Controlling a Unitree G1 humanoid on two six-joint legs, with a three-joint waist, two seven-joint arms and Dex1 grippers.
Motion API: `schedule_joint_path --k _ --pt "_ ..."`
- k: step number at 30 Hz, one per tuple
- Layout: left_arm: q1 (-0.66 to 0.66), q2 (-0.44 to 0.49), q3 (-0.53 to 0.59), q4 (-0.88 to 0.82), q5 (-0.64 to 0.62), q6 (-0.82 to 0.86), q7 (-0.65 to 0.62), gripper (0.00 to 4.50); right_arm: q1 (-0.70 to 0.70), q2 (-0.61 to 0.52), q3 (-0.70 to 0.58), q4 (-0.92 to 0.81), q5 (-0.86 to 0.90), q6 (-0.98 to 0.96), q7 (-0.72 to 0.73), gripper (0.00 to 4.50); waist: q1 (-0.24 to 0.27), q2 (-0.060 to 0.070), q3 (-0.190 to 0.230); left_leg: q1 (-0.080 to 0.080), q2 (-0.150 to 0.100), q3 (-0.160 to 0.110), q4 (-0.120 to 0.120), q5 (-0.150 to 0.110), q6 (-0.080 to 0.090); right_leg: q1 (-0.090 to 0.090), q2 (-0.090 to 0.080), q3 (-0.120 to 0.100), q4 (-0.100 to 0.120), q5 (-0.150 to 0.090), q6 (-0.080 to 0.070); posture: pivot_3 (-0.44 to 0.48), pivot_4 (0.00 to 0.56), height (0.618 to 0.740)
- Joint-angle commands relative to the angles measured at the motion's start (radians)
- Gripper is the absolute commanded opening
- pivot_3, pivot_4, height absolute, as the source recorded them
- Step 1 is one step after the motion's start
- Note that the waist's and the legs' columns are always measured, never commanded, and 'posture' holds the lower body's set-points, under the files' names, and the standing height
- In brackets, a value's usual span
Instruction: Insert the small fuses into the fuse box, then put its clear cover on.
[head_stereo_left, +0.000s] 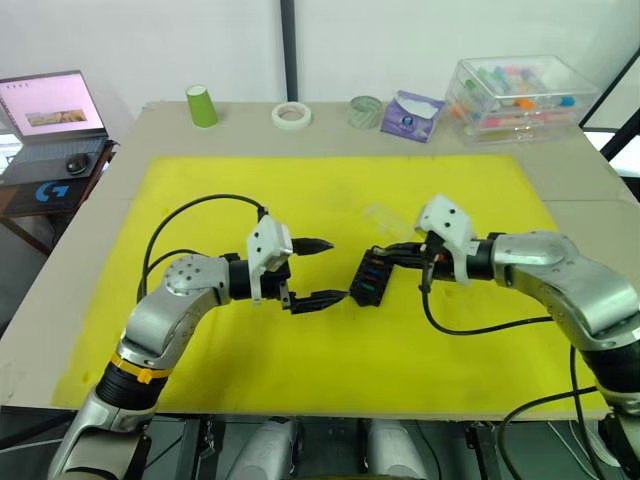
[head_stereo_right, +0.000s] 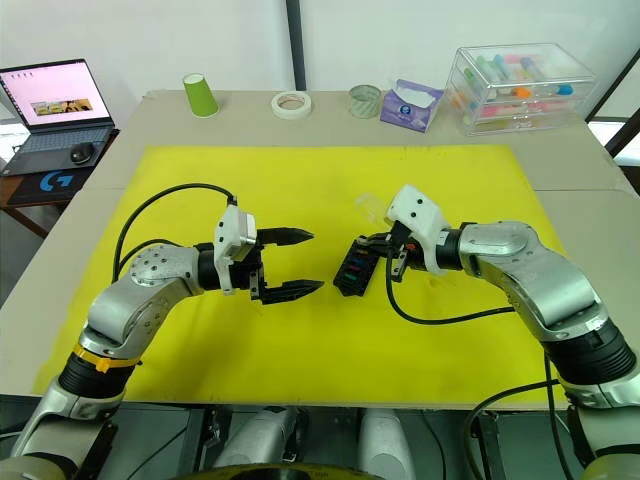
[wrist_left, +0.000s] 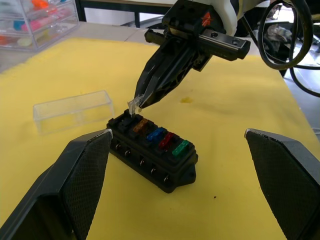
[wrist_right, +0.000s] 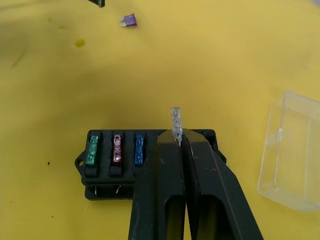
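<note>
The black fuse box (wrist_left: 152, 150) lies mid-mat on the yellow mat (head_stereo_left: 300, 190), with green, red, blue and brown small fuses seated in one row. Just over the box's end slot, beside the brown fuse, hangs a pale grey fuse (wrist_right: 176, 122), and my right gripper (wrist_right: 181, 140) is shut on it. My left gripper (head_stereo_left: 330, 270) is open just left of the box, its fingertips stopping just short of it. The clear cover (wrist_left: 72, 110) lies on the mat just behind the box. A purple fuse (wrist_right: 129, 20) lies loose on the mat.
Along the table's back edge stand a green cup (head_stereo_left: 202, 105), two tape rolls (head_stereo_left: 291, 115), a purple tissue pack (head_stereo_left: 410, 115) and a large clear storage box (head_stereo_left: 520, 95). A laptop (head_stereo_left: 50, 110) sits on a side table at far left.
</note>
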Motion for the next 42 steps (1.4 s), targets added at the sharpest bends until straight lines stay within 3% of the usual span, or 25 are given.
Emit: schedule_joint_path --k 1,42 --pt "-0.007 0.005 0.0 -0.036 0.005 -0.006 -0.007 4.47 -0.029 0.013 -0.015 -0.001 -0.031 -0.005 0.019 0.0 0.0 0.0 0.0 0.0 0.0 0.0 0.0 0.0 0.0 0.0 0.0 0.0 0.0 0.0 0.0 0.0 0.15 0.74" --pt "-0.004 -0.004 0.004 0.012 0.055 -0.049 -0.048 4.47 -0.029 0.099 -0.017 0.092 -0.185 -0.014 0.107 0.0 -0.002 0.0 0.0 0.0 0.0 0.0 0.0 0.0 0.0 0.0 0.0 0.0 0.0 0.0 0.0 0.0 0.15 0.74"
